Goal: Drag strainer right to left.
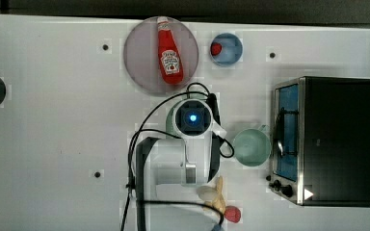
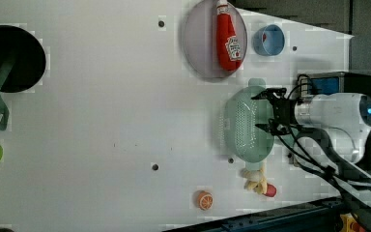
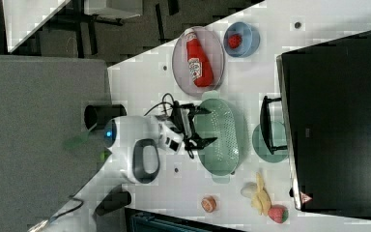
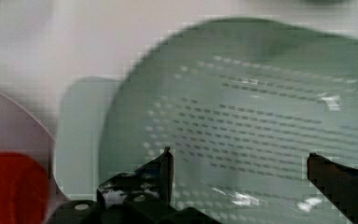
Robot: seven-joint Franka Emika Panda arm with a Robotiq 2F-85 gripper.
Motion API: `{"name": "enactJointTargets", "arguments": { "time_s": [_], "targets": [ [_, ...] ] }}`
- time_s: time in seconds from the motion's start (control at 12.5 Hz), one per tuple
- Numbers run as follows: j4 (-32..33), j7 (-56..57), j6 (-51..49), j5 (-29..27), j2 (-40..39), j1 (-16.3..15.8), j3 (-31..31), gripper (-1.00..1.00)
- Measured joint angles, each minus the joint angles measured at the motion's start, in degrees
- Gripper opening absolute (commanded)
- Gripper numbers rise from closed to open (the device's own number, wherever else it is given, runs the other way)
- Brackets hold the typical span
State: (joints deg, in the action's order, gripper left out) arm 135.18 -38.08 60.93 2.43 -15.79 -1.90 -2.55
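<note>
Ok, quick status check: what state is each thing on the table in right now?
fingers: spread wide, nothing held, over the strainer
strainer: upright, empty, beside the plate
ketchup bottle: lying flat on the plate
blue bowl: upright, holding a small red item
green cup: upright, empty
toaster oven: door closed
</note>
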Motion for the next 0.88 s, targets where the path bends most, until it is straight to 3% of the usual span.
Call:
{"name": "enactJointTargets", "arguments": {
  "time_s": [0.32, 0.88],
  "targets": [
    [2.46, -1.54, 5.88, -0.16, -6.78, 0.43, 2.29, 1.0],
    [3.47, -4.53, 5.04, -0.91, -7.06, -2.84, 2.46, 1.0]
  ]
}}
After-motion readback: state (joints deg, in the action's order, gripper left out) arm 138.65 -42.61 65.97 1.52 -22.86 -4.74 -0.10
